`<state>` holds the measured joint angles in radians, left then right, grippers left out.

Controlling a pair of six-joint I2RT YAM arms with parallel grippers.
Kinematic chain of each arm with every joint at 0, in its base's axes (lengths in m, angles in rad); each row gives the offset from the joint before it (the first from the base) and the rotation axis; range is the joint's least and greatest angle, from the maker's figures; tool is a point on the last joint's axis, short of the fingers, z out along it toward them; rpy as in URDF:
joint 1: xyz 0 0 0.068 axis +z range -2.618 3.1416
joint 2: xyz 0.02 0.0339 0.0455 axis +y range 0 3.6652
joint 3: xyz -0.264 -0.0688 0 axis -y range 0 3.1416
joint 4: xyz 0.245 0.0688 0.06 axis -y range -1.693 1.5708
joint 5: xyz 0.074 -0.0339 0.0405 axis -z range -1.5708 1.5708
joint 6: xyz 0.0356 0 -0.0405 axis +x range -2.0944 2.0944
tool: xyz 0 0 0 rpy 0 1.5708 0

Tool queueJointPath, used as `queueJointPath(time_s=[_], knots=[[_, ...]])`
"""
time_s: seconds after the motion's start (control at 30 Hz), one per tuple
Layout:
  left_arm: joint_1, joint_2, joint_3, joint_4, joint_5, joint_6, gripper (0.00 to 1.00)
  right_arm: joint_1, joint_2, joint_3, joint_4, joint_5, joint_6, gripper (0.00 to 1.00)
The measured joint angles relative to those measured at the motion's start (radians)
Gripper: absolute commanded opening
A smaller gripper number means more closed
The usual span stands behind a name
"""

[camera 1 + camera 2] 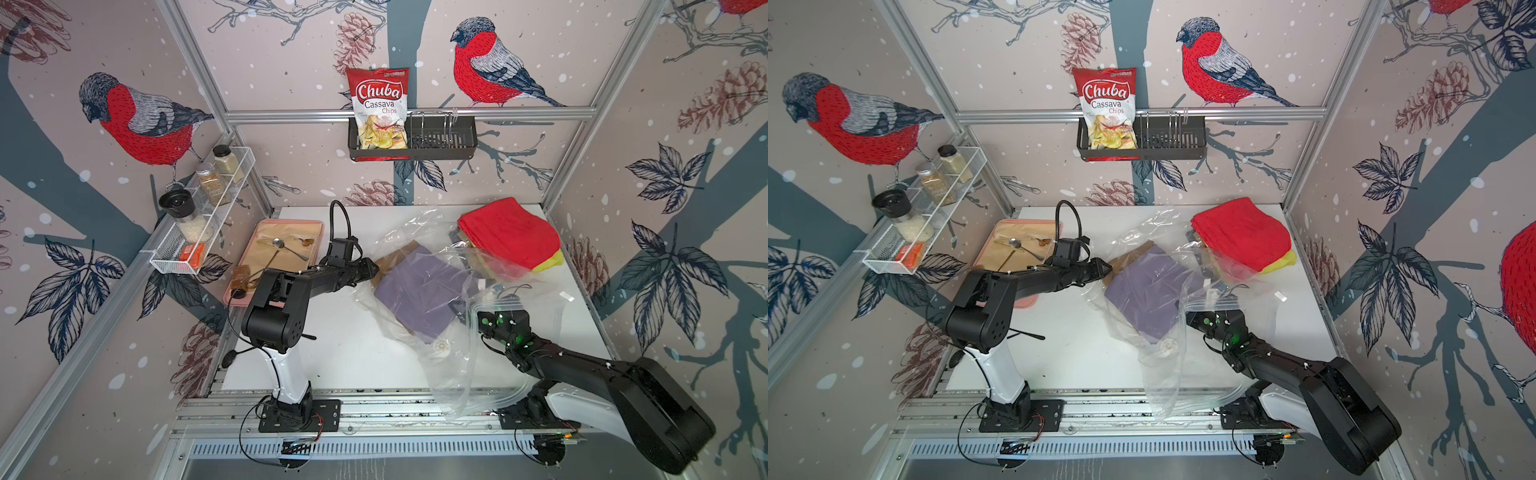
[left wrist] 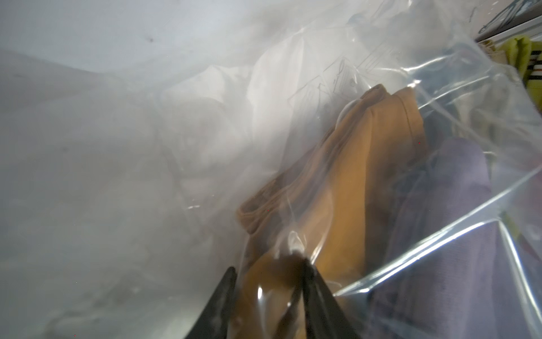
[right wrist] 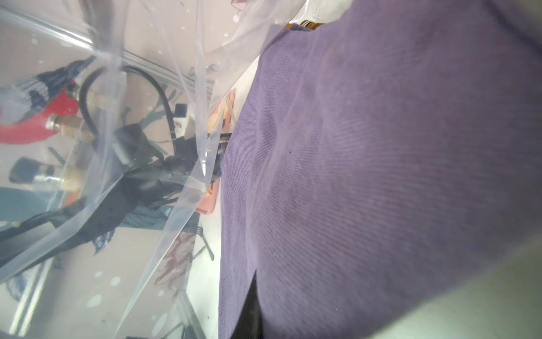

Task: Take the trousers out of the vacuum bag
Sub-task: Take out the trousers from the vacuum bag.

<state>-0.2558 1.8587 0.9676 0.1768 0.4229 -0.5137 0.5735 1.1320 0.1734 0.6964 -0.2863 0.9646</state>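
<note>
one vacuum bag at the centre of the table holds two: purple trousers over mustard-brown trousers. red trousers top yellow trousers far right. left pincer is closing on the bag's far-left corner; right pincer, closed, reaches inside.

The vacuum bag is seen to be of clear, glossy, crinkled plastic; the purple trousers inside it are shown as matt cloth with a fine diagonal rib, and the mustard-brown trousers as smoother cloth with stitched hems. At 1 o'clock on the smooth, white, matt surface, the red trousers are shown as soft matt cloth. The frame rails at 6 o'clock are made of dull grey metal, and the chips packet at 12 o'clock of shiny printed film.
</note>
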Motion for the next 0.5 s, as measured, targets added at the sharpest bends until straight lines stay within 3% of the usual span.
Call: queueJointPath(time_s=[0.1, 0.33, 0.5], knots=[[0.002, 0.016, 0.002, 0.035, 0.037, -0.01, 0.0, 0.0, 0.0, 0.0, 0.0, 0.0, -0.001, 0.0], [0.004, 0.027, 0.016, 0.045, 0.05, -0.013, 0.0, -0.005, -0.001, 0.0, -0.001, 0.0, -0.005, 0.0], [0.025, 0.03, 0.087, -0.042, 0.024, -0.01, 0.0, -0.018, -0.049, -0.008, -0.013, -0.006, -0.016, 0.0]])
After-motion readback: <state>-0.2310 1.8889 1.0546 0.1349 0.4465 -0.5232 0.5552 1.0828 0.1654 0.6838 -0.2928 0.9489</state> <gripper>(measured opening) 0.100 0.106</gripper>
